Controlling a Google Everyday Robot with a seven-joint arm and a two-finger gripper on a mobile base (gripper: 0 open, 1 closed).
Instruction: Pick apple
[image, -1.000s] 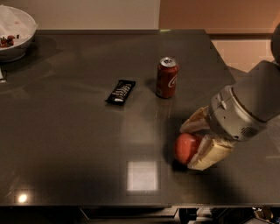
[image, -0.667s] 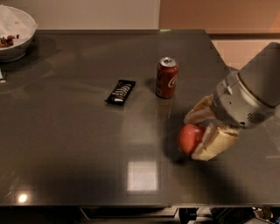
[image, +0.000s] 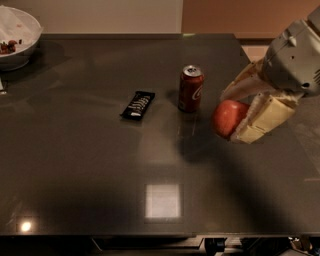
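Over the dark glossy table (image: 75, 165), tool (image: 234, 116) tight around apple (image: 226, 120)

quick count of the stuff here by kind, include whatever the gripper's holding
soda can: 1
apple: 1, clamped in the gripper beside the soda can
black snack bar: 1
white bowl: 1, at the table's far corner
total: 4
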